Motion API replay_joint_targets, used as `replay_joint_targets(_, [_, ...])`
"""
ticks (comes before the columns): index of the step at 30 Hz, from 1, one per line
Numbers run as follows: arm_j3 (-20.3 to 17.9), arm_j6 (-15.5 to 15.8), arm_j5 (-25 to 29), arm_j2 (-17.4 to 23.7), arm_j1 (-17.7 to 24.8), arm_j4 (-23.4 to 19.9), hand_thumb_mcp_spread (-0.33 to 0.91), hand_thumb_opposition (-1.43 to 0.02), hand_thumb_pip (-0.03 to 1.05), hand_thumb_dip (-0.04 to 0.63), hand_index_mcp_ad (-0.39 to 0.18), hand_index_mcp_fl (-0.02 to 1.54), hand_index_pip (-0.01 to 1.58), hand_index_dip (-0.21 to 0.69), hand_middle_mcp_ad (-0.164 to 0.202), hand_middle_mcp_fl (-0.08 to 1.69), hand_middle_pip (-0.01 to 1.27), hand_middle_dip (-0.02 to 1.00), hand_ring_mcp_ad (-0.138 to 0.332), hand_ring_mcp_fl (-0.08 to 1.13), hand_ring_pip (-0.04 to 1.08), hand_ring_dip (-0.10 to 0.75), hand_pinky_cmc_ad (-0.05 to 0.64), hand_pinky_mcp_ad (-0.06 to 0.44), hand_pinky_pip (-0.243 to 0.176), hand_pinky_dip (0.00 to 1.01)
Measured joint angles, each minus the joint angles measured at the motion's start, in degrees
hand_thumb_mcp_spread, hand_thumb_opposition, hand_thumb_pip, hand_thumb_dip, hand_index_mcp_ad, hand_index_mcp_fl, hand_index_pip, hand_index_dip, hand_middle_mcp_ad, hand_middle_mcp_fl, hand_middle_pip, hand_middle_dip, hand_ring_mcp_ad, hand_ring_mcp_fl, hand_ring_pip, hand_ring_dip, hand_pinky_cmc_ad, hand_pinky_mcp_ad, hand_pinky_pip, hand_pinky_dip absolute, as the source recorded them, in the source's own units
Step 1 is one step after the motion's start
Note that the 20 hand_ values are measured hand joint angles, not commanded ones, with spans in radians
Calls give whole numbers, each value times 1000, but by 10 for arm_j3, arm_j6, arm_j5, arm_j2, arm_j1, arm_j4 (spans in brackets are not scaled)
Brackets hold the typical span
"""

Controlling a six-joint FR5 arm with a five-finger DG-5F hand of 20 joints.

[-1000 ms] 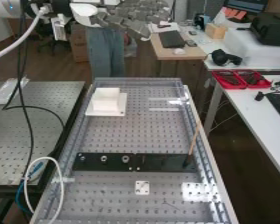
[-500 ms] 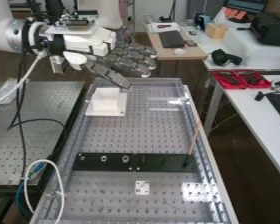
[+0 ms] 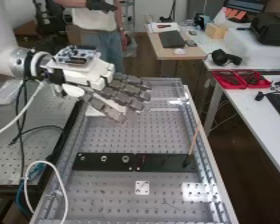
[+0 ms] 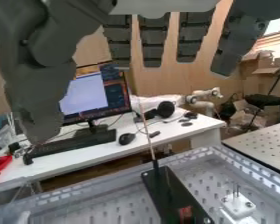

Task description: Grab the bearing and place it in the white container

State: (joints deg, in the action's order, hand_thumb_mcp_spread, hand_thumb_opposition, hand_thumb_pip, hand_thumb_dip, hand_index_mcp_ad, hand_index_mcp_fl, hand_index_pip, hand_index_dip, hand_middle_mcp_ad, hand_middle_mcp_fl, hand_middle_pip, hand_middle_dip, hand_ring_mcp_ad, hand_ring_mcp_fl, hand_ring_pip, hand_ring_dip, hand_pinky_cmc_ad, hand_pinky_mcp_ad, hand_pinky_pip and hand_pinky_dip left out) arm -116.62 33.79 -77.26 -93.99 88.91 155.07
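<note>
Above the perforated bench (image 3: 157,134) we see the hand (image 3: 117,95), fingers extended and empty. The black plate (image 3: 165,162) lies across the bench, the white container (image 3: 93,112) shows partly behind the hand, and the small bearings (image 3: 126,159) sit on the plate.

texts: none could be read | labels, brands: none were legible | numbers: none legible | signs: none legible
</note>
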Motion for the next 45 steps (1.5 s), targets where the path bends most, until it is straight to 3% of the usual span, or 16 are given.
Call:
replay_joint_targets(6, [2,1,-66,-47,-46,-32,372,-726,546,175,-75,154,449,108,68,21,136,188,150,0,101,82,365,295,-75,267])
replay_joint_targets(12, [17,13,-159,-107,-106,-66,382,-745,546,178,-86,223,691,101,70,24,136,187,152,0,101,82,365,295,-75,251])
replay_joint_targets(18, [30,27,-211,-146,-136,-99,382,-757,546,190,-86,239,873,103,70,21,136,187,150,0,99,82,365,295,-75,239])
replay_joint_targets(27, [26,16,-205,-179,-149,-160,389,-775,562,190,-84,187,1166,101,70,24,136,187,148,0,98,82,365,295,-75,237])
replay_joint_targets(31, [21,12,-191,-189,-149,-173,386,-775,562,190,-84,157,1302,143,70,24,136,187,148,0,98,82,361,295,-75,237])
replay_joint_targets(39, [20,1,-172,-208,-148,-187,421,-787,562,206,-84,113,1381,267,70,19,136,187,147,0,98,82,361,295,-73,215])
replay_joint_targets(45, [19,5,-172,-213,-149,-185,417,-791,562,222,-84,91,1429,290,70,23,136,187,150,0,98,82,365,298,-59,194])
